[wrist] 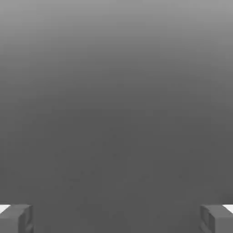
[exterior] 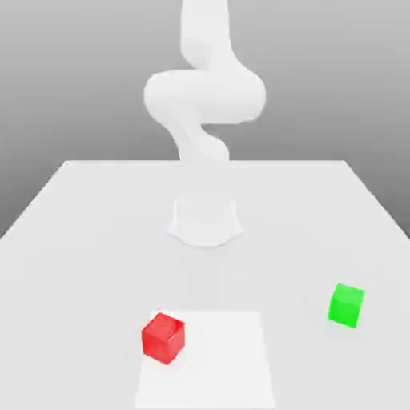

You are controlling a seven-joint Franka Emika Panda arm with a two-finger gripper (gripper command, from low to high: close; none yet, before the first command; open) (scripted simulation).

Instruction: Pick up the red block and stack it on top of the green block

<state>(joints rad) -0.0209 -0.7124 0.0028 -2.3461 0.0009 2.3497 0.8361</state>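
Grey fingertips [wrist: 16, 218] sit at the two far corners of the hand view, and that tells the story of the jaws: spread wide, with a broad stretch of plain grey backdrop between them and nothing held, nothing touched. Each fingertip is a blocky, matte grey pad with a sliver of white body behind it, and both are cut off by the frame edge, so their full shape stays out of reach.

Over to the exterior view, where the smooth white robot arm [exterior: 204, 92] rises from a round white base [exterior: 205, 222] on the pale white bench [exterior: 72, 232]. Its upper links run off the top of the frame, and it blends so closely with the bench that its outline is hard to trace.

Down on the bench, the small bright red cube with a faintly textured matte face, the red block [exterior: 163, 337], rests on the edge of a slightly brighter white square patch [exterior: 220, 360], turned a little so one corner faces the camera. The small plain matte bright green cube, the green block [exterior: 346, 304], sits well apart from it, toward the exterior view's right. Neither cube lies between the jaws; both rest free on the bench, away from the arm's base.
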